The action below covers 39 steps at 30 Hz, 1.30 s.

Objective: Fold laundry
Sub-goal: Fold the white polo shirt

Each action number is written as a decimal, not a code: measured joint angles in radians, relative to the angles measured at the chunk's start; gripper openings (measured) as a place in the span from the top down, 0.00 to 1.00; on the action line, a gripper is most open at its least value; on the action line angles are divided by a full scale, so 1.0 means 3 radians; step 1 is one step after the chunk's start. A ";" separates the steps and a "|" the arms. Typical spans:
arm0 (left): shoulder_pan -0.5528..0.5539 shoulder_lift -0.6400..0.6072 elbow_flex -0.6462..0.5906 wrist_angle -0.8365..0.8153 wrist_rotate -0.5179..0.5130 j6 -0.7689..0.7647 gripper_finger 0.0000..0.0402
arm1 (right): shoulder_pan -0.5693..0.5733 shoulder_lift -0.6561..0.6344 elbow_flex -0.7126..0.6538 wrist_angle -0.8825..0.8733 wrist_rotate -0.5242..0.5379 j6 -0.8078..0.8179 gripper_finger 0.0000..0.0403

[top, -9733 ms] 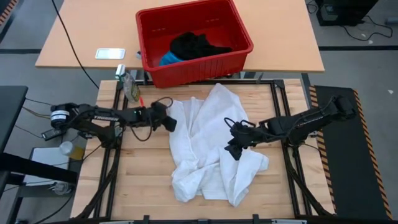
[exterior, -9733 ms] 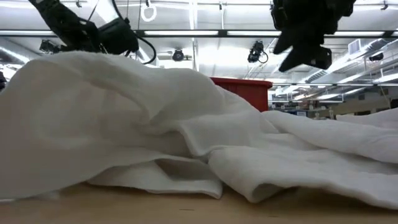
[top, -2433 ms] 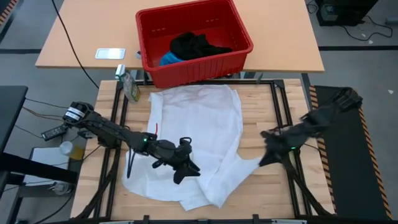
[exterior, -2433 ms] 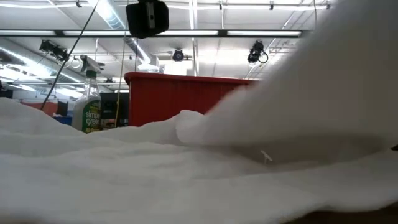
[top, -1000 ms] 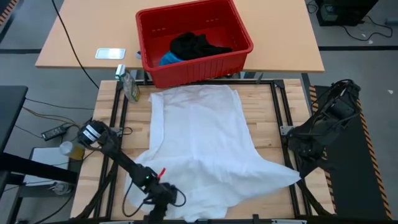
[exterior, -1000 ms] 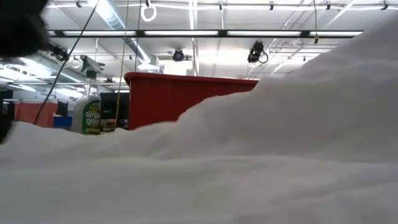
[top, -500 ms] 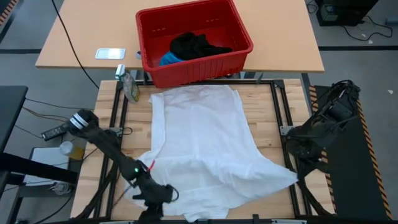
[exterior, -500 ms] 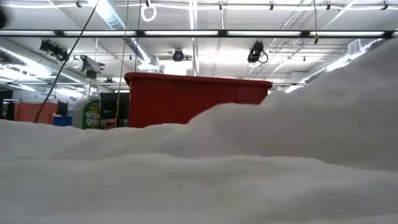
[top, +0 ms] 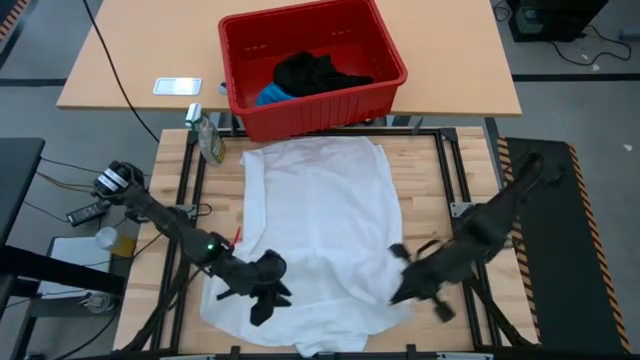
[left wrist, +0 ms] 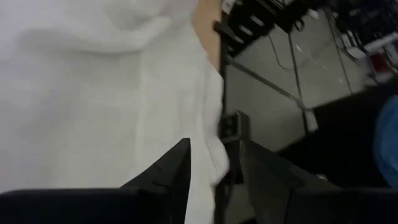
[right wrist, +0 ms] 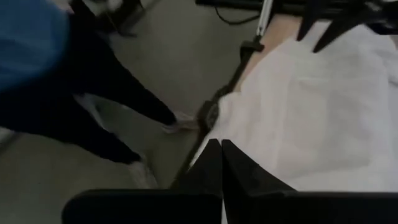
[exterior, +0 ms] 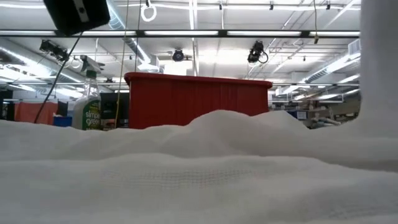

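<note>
Here, both claws at white garment [top: 320, 230] front edge.

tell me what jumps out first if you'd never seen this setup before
A big white garment spreads over most of the wooden table, with both dark arms down at its near corners: the left hand open and empty, the right hand pinching its edge. Behind the table sits a bright red basket holding a black garment and a blue one.
</note>
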 joint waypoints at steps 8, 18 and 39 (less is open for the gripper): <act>0.0128 -0.0025 0.0000 0.0005 -0.0007 -0.0014 0.65 | -0.0293 0.0934 -0.0001 0.0910 -0.0563 -0.0223 1.00; 0.0136 -0.0128 0.0003 -0.0051 0.0163 0.0026 0.65 | -0.0496 0.1674 -0.0001 0.1192 -0.0573 0.0140 0.95; 0.0151 -0.0557 0.0004 -0.0251 0.0229 0.0618 0.54 | -0.0775 0.1630 0.0516 0.0541 -0.0734 0.1830 0.41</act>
